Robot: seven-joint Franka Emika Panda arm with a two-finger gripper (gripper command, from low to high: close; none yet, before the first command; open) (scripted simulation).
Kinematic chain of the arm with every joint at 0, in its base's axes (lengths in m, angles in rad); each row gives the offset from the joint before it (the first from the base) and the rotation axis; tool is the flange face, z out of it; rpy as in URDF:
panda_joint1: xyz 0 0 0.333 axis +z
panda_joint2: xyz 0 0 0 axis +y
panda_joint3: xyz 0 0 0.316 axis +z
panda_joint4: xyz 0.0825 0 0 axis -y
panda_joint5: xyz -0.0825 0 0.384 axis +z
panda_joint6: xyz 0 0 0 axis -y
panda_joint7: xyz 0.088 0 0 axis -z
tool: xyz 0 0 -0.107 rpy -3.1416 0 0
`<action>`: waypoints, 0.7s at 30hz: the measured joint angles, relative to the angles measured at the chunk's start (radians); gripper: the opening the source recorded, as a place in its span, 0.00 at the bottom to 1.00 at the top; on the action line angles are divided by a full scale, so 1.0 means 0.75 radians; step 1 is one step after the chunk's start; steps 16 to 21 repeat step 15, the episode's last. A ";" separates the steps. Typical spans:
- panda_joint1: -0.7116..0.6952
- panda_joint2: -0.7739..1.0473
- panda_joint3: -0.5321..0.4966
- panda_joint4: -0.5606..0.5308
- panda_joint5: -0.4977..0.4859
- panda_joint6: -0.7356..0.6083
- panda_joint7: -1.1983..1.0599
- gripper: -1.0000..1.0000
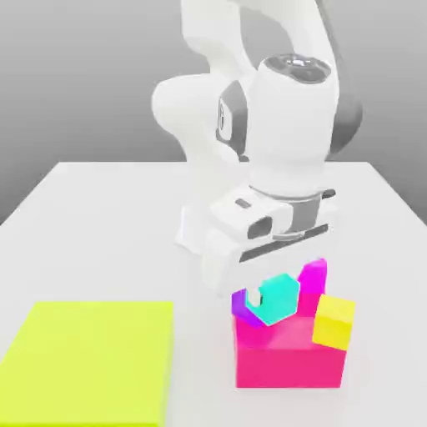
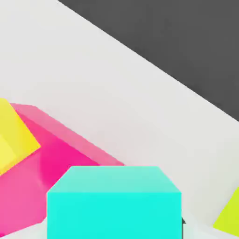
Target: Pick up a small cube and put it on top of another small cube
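The tool (image 1: 271, 295) is closing on the small cyan cube (image 1: 278, 303), its fingers gripping opposite sides, and it is carrying the cube directly at its tips. In the exterior view the cyan cube is appearing over the red-pink block (image 1: 288, 369), tilting relative to that block's edges and partly hiding the purple cube (image 1: 238, 305). Whether the held cube is touching the block or the purple cube, the pictures are leaving unclear.

The yellow cube (image 1: 334, 322) is sitting on the block towards the exterior view's right, with the cyan cube lying towards the exterior view's left of it and apart from it in that picture. The purple cube is showing just beside the cyan one's outline, on the exterior view's left, but the depth between them is remaining uncertain.

The coming move is probably turning on the offset between the held cube and its support. If the purple cube is serving as that support, the sideways correction is looking small; if the yellow one is, the tool is needing to travel towards the exterior view's right. Either way, its underside is needing to clear the chosen cube's top before lowering.
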 joint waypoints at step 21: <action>-0.006 -0.103 -0.020 -0.252 -0.014 0.157 -0.128 1.00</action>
